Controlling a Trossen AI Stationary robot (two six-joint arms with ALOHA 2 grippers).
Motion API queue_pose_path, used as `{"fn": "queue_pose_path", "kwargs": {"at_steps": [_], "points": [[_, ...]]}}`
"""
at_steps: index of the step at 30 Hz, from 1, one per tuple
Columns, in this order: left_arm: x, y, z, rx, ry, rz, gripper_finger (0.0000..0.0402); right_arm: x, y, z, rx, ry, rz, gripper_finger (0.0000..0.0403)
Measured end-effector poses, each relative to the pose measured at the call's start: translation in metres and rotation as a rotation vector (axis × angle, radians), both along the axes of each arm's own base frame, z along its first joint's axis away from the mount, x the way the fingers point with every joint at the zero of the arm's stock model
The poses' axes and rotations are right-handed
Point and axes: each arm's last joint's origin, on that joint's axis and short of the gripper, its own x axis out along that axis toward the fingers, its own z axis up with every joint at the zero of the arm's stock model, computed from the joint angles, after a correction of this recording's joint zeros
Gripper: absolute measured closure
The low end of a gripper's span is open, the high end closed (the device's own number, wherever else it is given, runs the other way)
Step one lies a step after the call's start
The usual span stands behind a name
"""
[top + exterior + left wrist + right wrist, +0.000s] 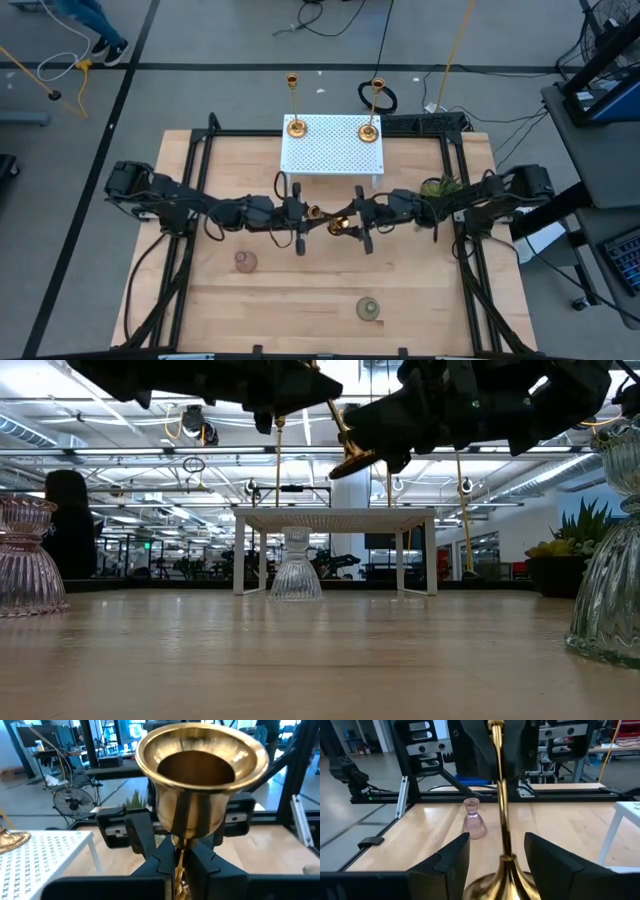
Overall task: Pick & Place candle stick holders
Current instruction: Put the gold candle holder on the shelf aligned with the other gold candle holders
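A shiny gold candlestick (325,219) hangs in the air between my two grippers over the middle of the table. My left gripper (303,212) is shut on its stem. My right gripper (497,837) is open, with a finger on either side of the stem just above the round base (501,885). Two taller gold candlesticks (295,125) (370,128) stand by their bases on the white perforated stand (332,150). A pink glass holder (245,262) and a greenish one (368,308) stand on the table. A clear one (296,575) stands under the stand. My left gripper pinches the candlestick's thin stem (178,862) between its two fingers, just below the flared cup (200,770). The fingers come level from the table's left. The candlestick is lifted clear and tilted, its cup end higher and its base (352,460) lower. My right gripper: whether its fingers touch the base, I cannot tell.
A small green potted plant (440,187) stands at the right, beside the right arm. The white stand sits at the table's far edge. Black frame rails (195,200) run along both table sides. Bare wood (300,300) lies toward the near edge around the two glass holders.
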Motion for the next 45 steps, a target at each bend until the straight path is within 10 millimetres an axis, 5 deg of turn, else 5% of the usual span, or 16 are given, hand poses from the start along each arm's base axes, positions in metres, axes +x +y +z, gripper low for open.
{"fn": "queue_pose_path", "kwargs": {"at_steps": [8, 24, 37, 45], "points": [[0.022, 0.001, -0.013, 0.003, 0.039, 0.011, 0.0384, 0.0, 0.0, -0.002, -0.002, 0.019, -0.002, 0.0237], [0.033, -0.002, -0.014, 0.004, 0.12, 0.005, 0.0384, 0.0, -0.004, -0.005, -0.025, 0.053, -0.01, 0.0389], [0.033, -0.002, -0.014, 0.013, 0.13, 0.008, 0.0374, -0.001, -0.006, -0.007, -0.025, 0.079, -0.018, 0.039], [0.032, -0.002, -0.016, 0.008, 0.145, 0.016, 0.0318, -0.001, -0.007, -0.009, -0.004, 0.098, -0.046, 0.0389]]}}
